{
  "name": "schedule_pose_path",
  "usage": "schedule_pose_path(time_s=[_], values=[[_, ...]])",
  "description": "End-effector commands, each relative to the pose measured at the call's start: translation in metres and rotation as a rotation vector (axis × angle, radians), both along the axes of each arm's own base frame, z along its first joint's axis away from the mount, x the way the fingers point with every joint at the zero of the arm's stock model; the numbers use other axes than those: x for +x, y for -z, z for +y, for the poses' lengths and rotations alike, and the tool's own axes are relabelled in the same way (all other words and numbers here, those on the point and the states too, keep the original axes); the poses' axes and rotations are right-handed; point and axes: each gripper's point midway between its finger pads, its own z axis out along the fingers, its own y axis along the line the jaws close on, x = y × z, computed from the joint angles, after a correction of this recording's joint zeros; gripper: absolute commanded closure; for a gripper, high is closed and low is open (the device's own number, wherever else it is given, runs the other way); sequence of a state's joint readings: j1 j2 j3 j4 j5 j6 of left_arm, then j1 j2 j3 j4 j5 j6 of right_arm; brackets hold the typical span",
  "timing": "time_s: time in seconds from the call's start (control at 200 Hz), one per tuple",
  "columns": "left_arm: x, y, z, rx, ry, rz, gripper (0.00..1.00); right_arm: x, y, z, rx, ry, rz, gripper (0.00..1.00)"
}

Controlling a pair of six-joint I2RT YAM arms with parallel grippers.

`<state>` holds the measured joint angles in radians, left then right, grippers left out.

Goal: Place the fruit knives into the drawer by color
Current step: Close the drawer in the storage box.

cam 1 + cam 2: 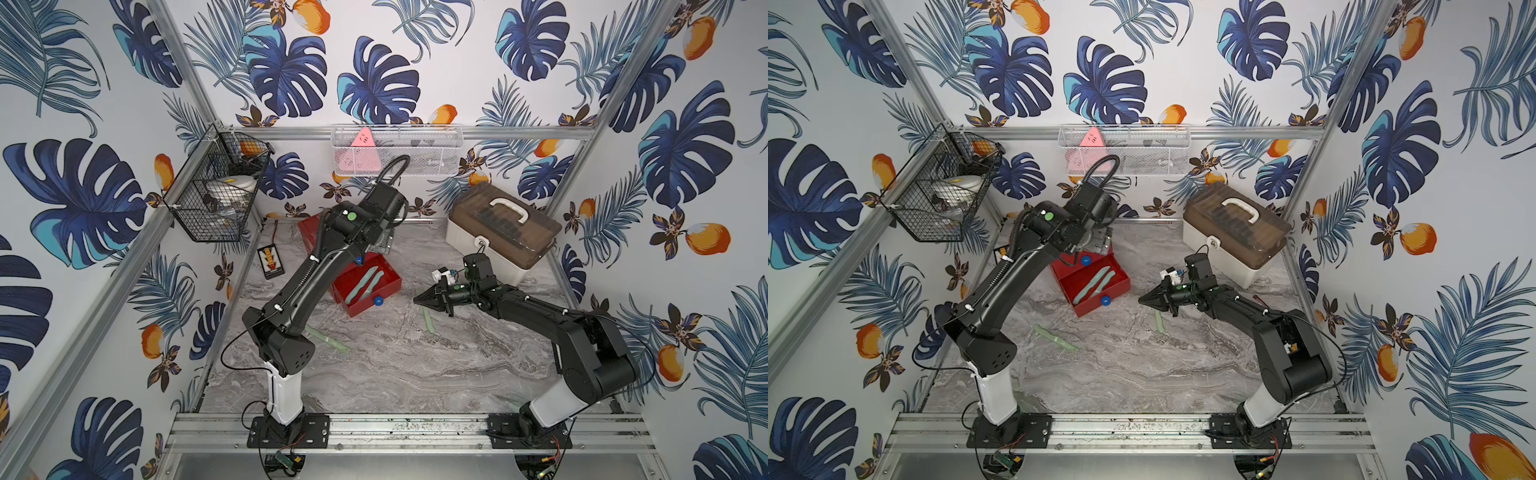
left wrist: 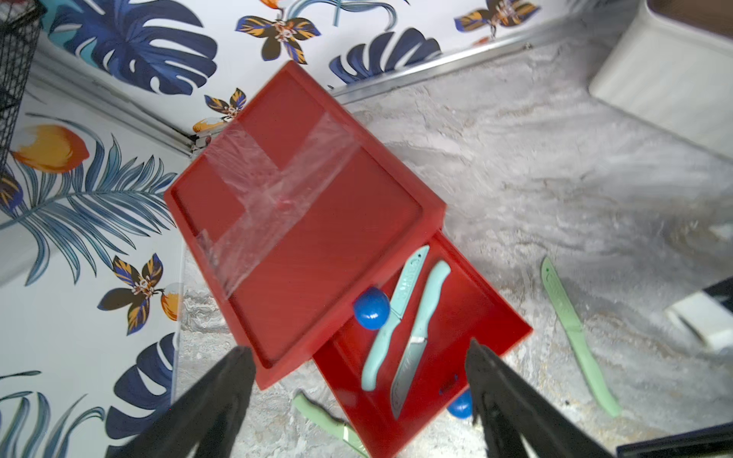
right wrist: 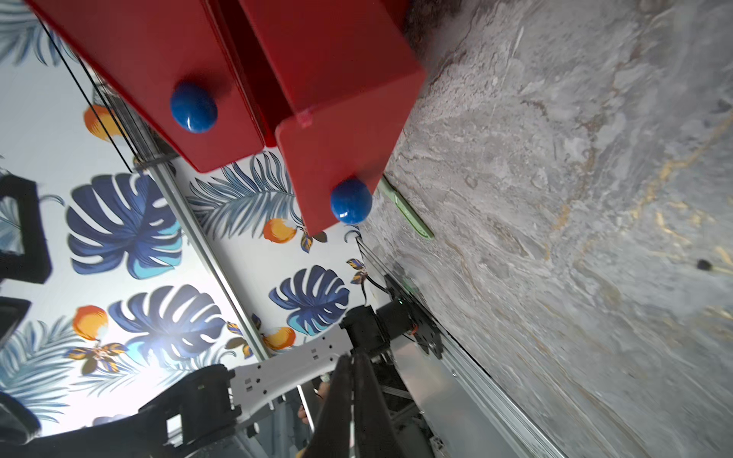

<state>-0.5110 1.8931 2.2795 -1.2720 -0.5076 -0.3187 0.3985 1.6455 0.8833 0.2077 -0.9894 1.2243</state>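
Nearest me, a pale green knife (image 1: 328,341) lies on the marble (image 1: 415,374) at seven o'clock from the open drawer (image 1: 360,309). A second green knife (image 1: 428,321) lies at four, under my right pincer (image 1: 417,299), pressed together. Two teal knives (image 1: 368,282) lie in that drawer; my left pincer (image 2: 359,347) hangs spread above.

The left arm (image 1: 307,274) is leaning forward from its base with the elbow raised. The left tool (image 2: 359,380) is pointing downward, jaws standing wide apart and holding nothing. The right arm (image 1: 540,316) is lying low toward the centre. The right tool (image 1: 420,299) is pointing nearly level, fingers (image 3: 341,396) pressing together.
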Motion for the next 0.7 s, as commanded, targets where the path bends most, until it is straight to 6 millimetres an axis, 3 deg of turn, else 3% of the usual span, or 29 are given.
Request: schedule_pose_path(time_s=[0.0, 0.08, 0.15, 0.2, 0.33, 0.395, 0.41, 0.645, 0.695], values=[[0.020, 0.002, 0.032, -0.187, -0.146, -0.022, 0.13, 0.033, -0.013, 0.009, 0.144, 0.144, 0.038, 1.00], [0.039, 0.013, 0.055, -0.339, -0.229, -0.057, 0.32, 0.047, -0.003, 0.013, 0.214, 0.225, 0.091, 1.00], [0.054, 0.026, 0.070, -0.445, -0.279, -0.067, 0.77, 0.057, 0.003, 0.021, 0.278, 0.265, 0.125, 1.00], [0.064, 0.038, 0.077, -0.475, -0.304, -0.060, 1.00, 0.063, 0.007, 0.028, 0.306, 0.286, 0.144, 1.00], [0.086, 0.071, 0.084, -0.495, -0.326, 0.005, 1.00, 0.070, 0.014, 0.050, 0.308, 0.291, 0.166, 1.00], [0.092, 0.086, 0.084, -0.490, -0.329, 0.039, 1.00, 0.074, 0.007, 0.062, 0.304, 0.277, 0.149, 1.00], [0.093, 0.089, 0.084, -0.489, -0.329, 0.045, 1.00, 0.075, 0.018, 0.066, 0.287, 0.277, 0.165, 1.00], [0.090, 0.130, 0.093, -0.496, -0.345, 0.125, 1.00, 0.097, 0.034, 0.102, 0.259, 0.275, 0.186, 1.00], [0.088, 0.136, 0.094, -0.494, -0.343, 0.141, 1.00, 0.110, 0.026, 0.110, 0.274, 0.273, 0.166, 1.00]])
